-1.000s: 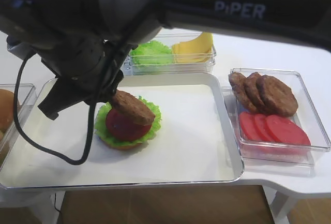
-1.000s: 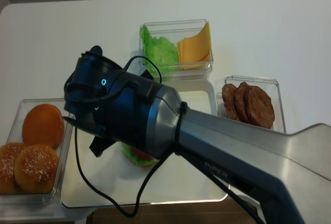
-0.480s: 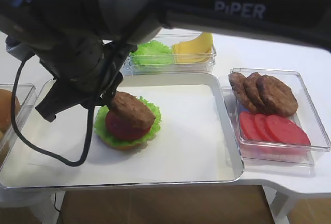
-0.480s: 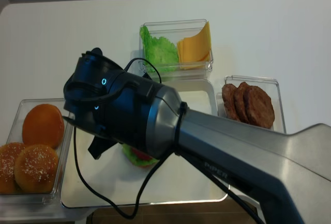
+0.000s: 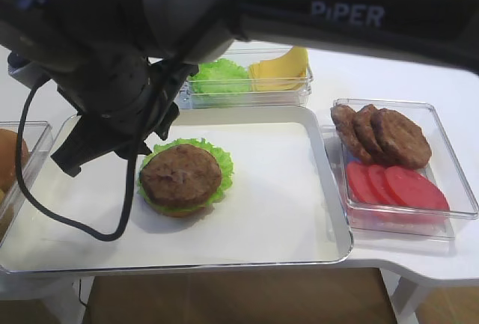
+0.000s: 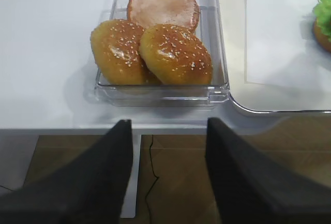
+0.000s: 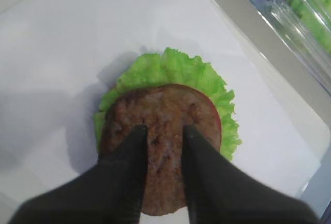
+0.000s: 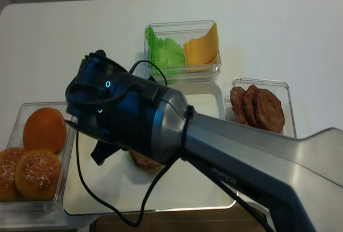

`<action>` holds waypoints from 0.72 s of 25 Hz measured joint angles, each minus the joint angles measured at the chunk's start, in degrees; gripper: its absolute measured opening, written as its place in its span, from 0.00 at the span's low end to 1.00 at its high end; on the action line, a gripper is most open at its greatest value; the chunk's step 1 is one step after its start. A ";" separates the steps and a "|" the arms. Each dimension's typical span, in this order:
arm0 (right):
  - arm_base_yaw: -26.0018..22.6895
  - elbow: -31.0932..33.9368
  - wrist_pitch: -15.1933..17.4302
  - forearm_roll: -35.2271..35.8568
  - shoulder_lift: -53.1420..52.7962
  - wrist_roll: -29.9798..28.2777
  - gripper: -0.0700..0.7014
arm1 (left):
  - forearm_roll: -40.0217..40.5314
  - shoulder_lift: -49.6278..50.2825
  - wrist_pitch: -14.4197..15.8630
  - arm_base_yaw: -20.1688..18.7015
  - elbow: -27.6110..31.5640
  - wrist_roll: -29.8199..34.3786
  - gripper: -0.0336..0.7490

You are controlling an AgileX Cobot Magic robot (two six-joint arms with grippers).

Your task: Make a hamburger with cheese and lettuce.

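The hamburger (image 5: 183,179) sits on the white paper of the metal tray (image 5: 329,189): bun base, frilly green rim, a sliver of red tomato and a brown patty (image 7: 163,131) lying flat on top. Directly above it, my right gripper (image 7: 164,131) is open, its two black fingers (image 7: 135,151) apart over the patty and holding nothing. Loose lettuce (image 5: 218,77) and yellow cheese (image 5: 281,66) share a clear box behind the tray. My left gripper (image 6: 168,125) hangs open and empty off the table's near edge, in front of the bun box.
A clear box at the right holds several brown patties (image 5: 382,133) and red tomato slices (image 5: 397,185). A clear box at the left holds sesame buns (image 6: 155,53). The big right arm (image 8: 161,130) spans the overhead view and hides most of the hamburger there.
The patty was tilted in my right gripper over the tomato slice. It now lies flat on the stack, and the right jaws have opened. The left arm has not moved.
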 joint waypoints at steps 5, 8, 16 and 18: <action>0.00 0.00 0.00 0.00 0.00 -2.26 0.37 | 0.00 0.00 0.00 0.00 0.00 0.00 0.48; -0.24 0.00 0.00 0.00 0.00 -4.26 0.48 | 0.00 0.00 0.00 0.00 0.00 0.00 0.48; -8.08 0.00 -0.04 5.47 -1.85 -4.94 0.57 | 0.00 0.00 0.00 0.00 0.00 0.00 0.48; -12.01 0.00 -0.04 8.61 -2.90 -5.98 0.58 | 0.00 0.00 0.00 0.00 0.00 0.00 0.48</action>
